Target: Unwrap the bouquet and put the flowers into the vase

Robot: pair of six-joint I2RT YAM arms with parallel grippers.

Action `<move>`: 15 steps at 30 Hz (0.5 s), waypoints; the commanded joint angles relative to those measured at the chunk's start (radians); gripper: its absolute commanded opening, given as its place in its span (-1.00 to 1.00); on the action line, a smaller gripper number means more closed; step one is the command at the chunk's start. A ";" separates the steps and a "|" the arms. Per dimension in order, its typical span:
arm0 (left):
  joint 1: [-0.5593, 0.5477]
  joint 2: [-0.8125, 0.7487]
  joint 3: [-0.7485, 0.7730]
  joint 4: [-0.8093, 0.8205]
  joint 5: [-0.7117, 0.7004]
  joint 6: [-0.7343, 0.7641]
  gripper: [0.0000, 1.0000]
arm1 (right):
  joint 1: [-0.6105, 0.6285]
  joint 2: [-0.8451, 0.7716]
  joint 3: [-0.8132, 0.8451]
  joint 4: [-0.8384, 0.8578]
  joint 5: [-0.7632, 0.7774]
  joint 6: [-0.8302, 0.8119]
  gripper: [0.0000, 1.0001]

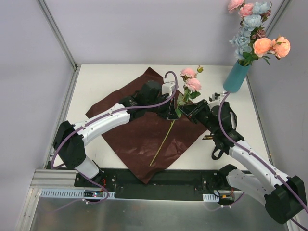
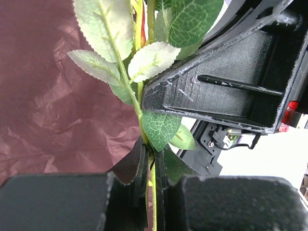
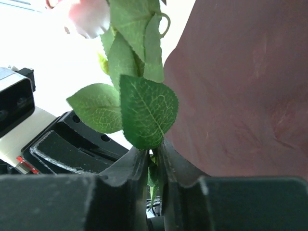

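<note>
One of the flowers (image 1: 192,83), with pink blooms, stands over the open maroon wrap (image 1: 139,134), and its long stem (image 1: 163,142) trails toward the near edge. My left gripper (image 1: 173,114) is shut on that stem (image 2: 154,202) just below the leaves (image 2: 101,29). Right beside it, my right gripper (image 1: 184,109) is shut on the same stem among its leaves (image 3: 147,113), with the pink bloom (image 3: 89,19) above. The jaws of the left gripper (image 2: 153,166) and the right gripper (image 3: 155,159) each pinch green stem. The teal vase (image 1: 236,77) at the back right holds several flowers (image 1: 255,33).
The maroon paper (image 2: 48,96) covers the table's middle and shows in the right wrist view too (image 3: 250,86). The two gripper bodies nearly touch: the right one (image 2: 226,82) fills the left wrist view's upper right. Grey walls enclose the table.
</note>
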 commanded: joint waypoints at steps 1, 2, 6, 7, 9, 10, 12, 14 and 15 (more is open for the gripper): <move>-0.010 -0.032 0.009 0.046 -0.004 0.028 -0.98 | 0.013 -0.039 -0.001 0.062 0.039 -0.001 -0.78; -0.008 -0.034 0.006 0.044 -0.008 0.031 -0.86 | 0.014 -0.047 -0.002 0.065 0.053 -0.010 -0.84; -0.008 -0.054 -0.008 0.020 -0.053 0.054 -0.23 | 0.014 -0.081 0.011 0.098 0.177 -0.114 -1.00; -0.008 -0.060 -0.016 0.012 -0.066 0.060 0.06 | 0.013 -0.082 0.025 0.104 0.204 -0.164 -1.00; -0.008 -0.075 -0.017 -0.019 -0.088 0.076 0.55 | 0.014 -0.084 0.066 0.104 0.273 -0.301 -1.00; -0.008 -0.086 -0.017 -0.041 -0.091 0.088 0.68 | 0.011 -0.082 0.086 0.105 0.301 -0.373 -1.00; -0.010 -0.106 -0.008 -0.094 -0.091 0.120 0.89 | 0.011 -0.063 0.154 0.111 0.355 -0.527 -1.00; -0.010 -0.138 0.005 -0.163 -0.093 0.154 0.98 | 0.005 -0.030 0.217 0.119 0.404 -0.689 -1.00; -0.008 -0.159 0.009 -0.199 -0.103 0.166 0.98 | -0.004 -0.015 0.247 0.125 0.421 -0.771 -1.00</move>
